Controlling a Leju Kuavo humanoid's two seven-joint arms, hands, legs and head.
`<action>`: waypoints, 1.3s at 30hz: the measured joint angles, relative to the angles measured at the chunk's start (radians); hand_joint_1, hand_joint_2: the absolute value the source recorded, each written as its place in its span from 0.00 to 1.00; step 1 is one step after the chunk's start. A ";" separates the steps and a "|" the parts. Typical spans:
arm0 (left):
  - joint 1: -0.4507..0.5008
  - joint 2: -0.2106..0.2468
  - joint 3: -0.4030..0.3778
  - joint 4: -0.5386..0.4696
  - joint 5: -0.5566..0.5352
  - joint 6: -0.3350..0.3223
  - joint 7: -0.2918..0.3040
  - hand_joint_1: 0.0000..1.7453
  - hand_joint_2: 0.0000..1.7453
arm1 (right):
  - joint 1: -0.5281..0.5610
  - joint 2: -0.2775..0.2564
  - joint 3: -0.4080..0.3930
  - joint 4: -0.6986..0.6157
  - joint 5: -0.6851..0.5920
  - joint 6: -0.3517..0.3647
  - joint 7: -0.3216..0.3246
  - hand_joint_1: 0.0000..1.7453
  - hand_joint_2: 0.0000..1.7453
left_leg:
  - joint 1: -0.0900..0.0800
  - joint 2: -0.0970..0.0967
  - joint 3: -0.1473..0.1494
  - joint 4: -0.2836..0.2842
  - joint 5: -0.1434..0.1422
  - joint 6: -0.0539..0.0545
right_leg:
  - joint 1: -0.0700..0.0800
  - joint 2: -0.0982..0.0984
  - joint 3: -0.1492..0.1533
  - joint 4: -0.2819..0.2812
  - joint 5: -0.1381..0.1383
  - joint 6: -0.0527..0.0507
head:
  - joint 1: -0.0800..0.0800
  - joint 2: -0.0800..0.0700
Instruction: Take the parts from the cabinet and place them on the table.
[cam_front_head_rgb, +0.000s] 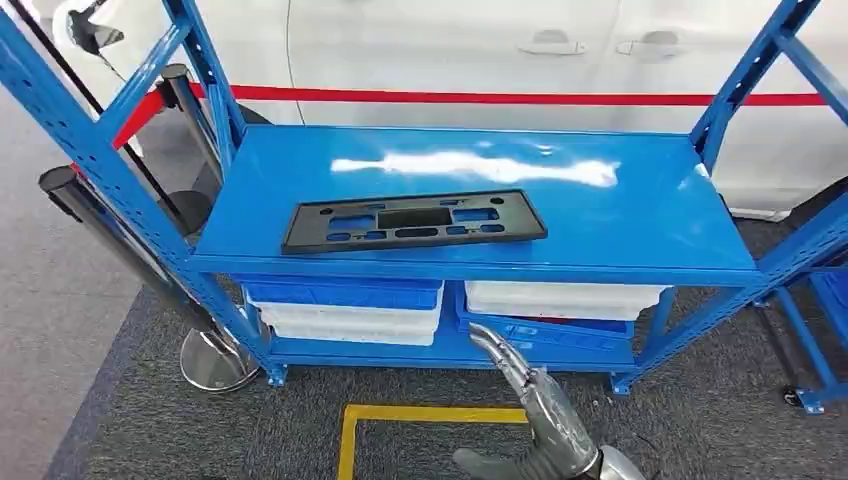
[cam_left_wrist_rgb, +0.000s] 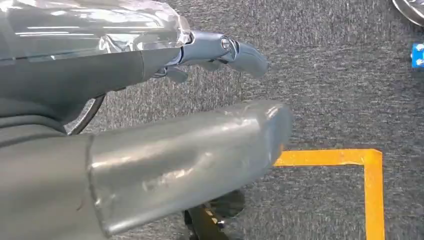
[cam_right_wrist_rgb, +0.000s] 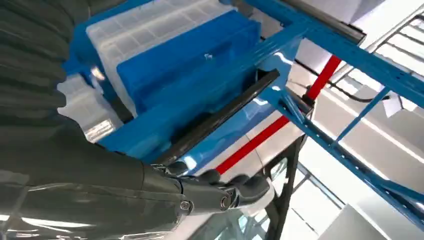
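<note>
The black part (cam_front_head_rgb: 414, 221) lies flat on the blue shelf (cam_front_head_rgb: 620, 215) of the cabinet, toward its front left, near the edge and held by nothing. Your right hand (cam_front_head_rgb: 530, 395) is below and in front of that shelf, fingers stretched out and empty, so raise it above the shelf's front lip before reaching in, then close on the plate's near long edge. Your left hand (cam_left_wrist_rgb: 220, 50) hangs over the carpet (cam_left_wrist_rgb: 325, 90), empty, fingers loosely extended.

Above the glossy blue metal shelf top (cam_front_head_rgb: 620, 215) lies open room around the flat black plastic panel (cam_front_head_rgb: 413, 222), flanked by slanted blue steel uprights (cam_front_head_rgb: 745, 75), while stacked blue and white plastic crates (cam_front_head_rgb: 345, 308) pack the lower bay.
</note>
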 joint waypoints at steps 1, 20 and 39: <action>0.000 0.000 0.004 0.001 0.000 -0.001 0.000 0.00 0.00 | -0.003 -0.001 0.006 0.000 0.037 -0.011 0.011 0.00 1.00 | -0.001 0.001 -0.003 -0.001 0.002 0.002 | 0.000 0.000 -0.037 0.070 -0.038 0.001 | 0.001 0.000; 0.000 -0.004 0.012 0.006 -0.035 -0.020 -0.018 0.00 0.00 | -0.074 0.082 0.096 0.189 0.666 -0.225 0.198 0.00 1.00 | 0.002 -0.004 -0.161 0.318 -0.130 -0.068 | 0.002 -0.008 -0.009 -0.048 0.061 -0.048 | -0.009 0.000; 0.020 0.011 0.011 0.006 -0.089 -0.160 -0.081 0.00 0.00 | -0.205 0.228 0.155 0.476 1.058 -0.409 0.402 0.00 1.00 | -0.020 -0.006 -0.047 0.036 0.007 -0.003 | 0.024 -0.004 -0.019 -0.020 0.060 -0.045 | -0.004 0.000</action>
